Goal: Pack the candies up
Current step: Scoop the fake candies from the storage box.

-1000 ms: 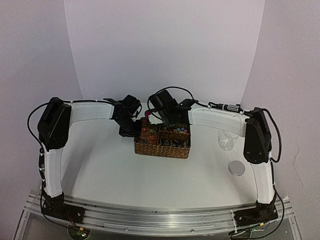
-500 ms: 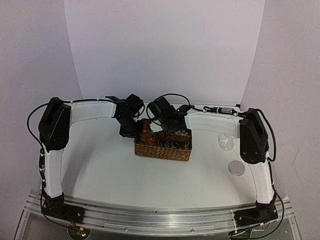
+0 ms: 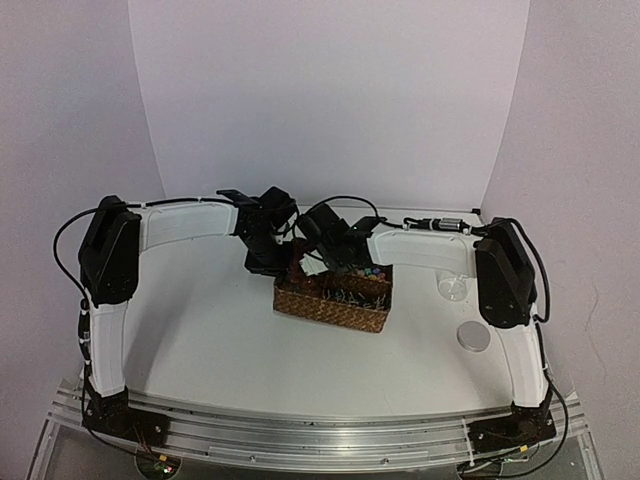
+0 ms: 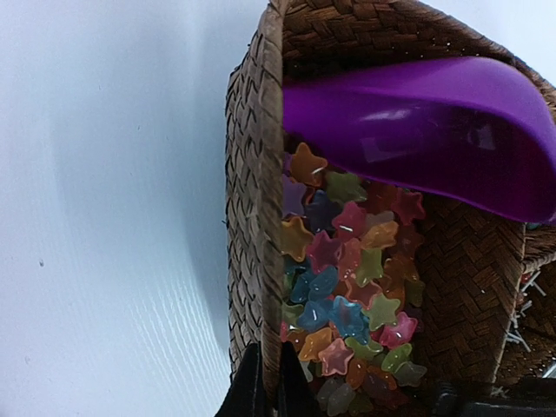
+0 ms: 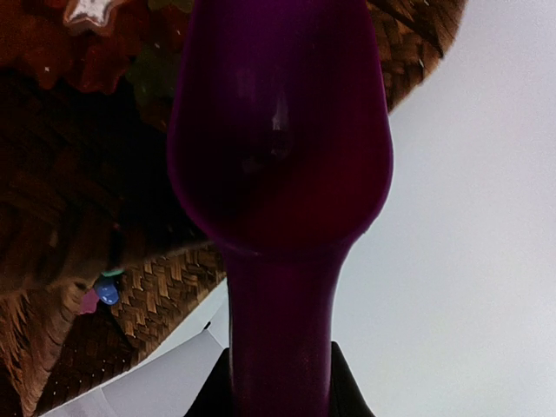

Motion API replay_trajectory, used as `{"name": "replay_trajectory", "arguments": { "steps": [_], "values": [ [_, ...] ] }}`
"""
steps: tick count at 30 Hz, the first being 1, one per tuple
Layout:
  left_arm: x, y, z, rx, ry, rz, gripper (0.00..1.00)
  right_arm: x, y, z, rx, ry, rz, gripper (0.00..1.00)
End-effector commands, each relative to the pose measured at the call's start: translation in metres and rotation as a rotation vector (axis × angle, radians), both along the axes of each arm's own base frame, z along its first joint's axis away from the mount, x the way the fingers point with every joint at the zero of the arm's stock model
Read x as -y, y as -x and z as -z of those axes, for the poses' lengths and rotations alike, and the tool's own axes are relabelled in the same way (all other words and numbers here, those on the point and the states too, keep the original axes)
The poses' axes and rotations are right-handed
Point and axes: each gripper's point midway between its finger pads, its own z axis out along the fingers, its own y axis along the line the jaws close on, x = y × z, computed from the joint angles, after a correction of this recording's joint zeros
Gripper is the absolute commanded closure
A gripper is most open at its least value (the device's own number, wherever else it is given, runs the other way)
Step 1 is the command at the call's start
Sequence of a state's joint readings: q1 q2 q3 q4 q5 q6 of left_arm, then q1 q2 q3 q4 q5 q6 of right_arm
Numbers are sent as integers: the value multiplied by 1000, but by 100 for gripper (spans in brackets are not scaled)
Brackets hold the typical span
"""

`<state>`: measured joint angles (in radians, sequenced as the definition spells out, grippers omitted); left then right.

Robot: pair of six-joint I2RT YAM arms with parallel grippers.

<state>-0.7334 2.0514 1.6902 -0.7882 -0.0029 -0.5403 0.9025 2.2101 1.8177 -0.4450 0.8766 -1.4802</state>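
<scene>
1. Your left gripper (image 4: 265, 384) is clamped on the basket (image 4: 252, 174). One of its fingers (image 4: 248, 393) sits outside the woven side wall and the other inside, with the wall pinched between them.
2. Your right gripper (image 5: 278, 387) is closed on the handle of the scoop (image 5: 278, 165). The dark fingers (image 5: 211, 401) press the handle from both sides, and the bowl points straight out ahead of them.
3. The candies (image 4: 347, 278) are small star shapes in pink, red, orange, yellow, green and blue. They lie heaped in the basket compartment just ahead of your left fingers, against the wall those fingers grip.
4. In the left wrist view the scoop's bowl spans the far end of that compartment, away from the left fingers. Its lower edge is just beside the top of the heap. You cannot tell whether it touches the heap, or whether the bowl holds any candy.
5. A woven divider lies beyond the heap, to the side away from the gripped wall. The next compartment shows thin silvery bits, too small to name.
6. In the top view both grippers meet at the far left end of the basket, which sits slightly askew on the table (image 3: 210, 330).
7. A clear cup (image 3: 452, 288) and a round lid (image 3: 473, 336) stand on the table beside the right arm, well apart from both sets of fingers.
</scene>
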Motion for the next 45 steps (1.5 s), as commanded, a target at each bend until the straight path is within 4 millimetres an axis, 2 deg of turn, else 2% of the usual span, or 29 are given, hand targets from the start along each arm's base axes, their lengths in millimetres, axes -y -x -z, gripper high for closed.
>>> {"name": "replay_trajectory", "arguments": {
  "steps": [1, 3, 6, 9, 12, 17, 23, 27, 30, 33, 36, 39, 45],
  "values": [
    [15, -19, -104, 219, 127, 33, 100, 11, 36, 33, -175, 119, -68, 100],
    [14, -20, -104, 222, 122, 28, 100, 8, 53, 36, -243, 118, -126, 100],
    [10, -16, -92, 193, 111, 10, 100, 4, 86, 41, -375, 108, -246, 100],
    [4, -15, -82, 169, 105, -23, 100, 3, 113, 41, -528, 60, -282, 100],
    [1, -15, -73, 148, 109, -43, 100, -10, 128, 41, -644, -21, -268, 100],
    [0, -18, -71, 156, 109, -52, 100, -24, 149, 54, -795, -119, -230, 100],
    [-5, -21, -64, 154, 97, -63, 100, -47, 182, 55, -1017, -325, -146, 100],
    [-7, -21, -59, 149, 91, -64, 100, -58, 184, 56, -1164, -514, 31, 100],
    [-13, -23, -56, 142, 88, -76, 100, -50, 174, 62, -1200, -587, 176, 100],
    [-25, -26, -47, 132, 72, -94, 100, -43, 163, 61, -1211, -669, 285, 100],
    [-39, -29, -39, 120, 64, -122, 100, -34, 146, 51, -1187, -766, 333, 100],
    [-41, -29, -36, 116, 71, -124, 100, -30, 137, 40, -1175, -835, 342, 100],
    [-45, -31, -32, 107, 79, -132, 100, -14, 133, 52, -1129, -798, 392, 100]
  ]
}}
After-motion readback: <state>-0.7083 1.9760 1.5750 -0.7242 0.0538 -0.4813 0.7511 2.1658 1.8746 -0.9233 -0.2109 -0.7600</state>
